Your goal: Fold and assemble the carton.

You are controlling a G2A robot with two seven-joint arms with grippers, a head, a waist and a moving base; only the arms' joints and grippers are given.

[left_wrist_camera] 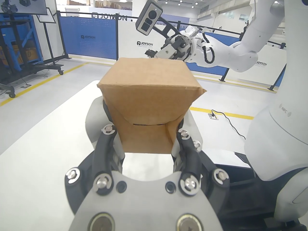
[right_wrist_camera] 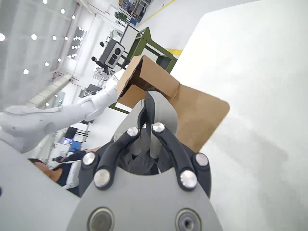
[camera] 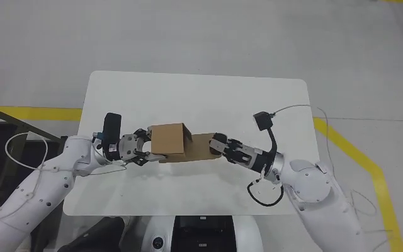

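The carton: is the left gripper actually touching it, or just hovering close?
Touching. In the left wrist view, the fingers of the left gripper press against both sides of the carton at its folded end, with no gap.

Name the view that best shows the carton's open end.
Right wrist view: it looks into the carton through its open end, one flap spread beside. Left wrist view shows the opposite, folded end; top view, its upper face.
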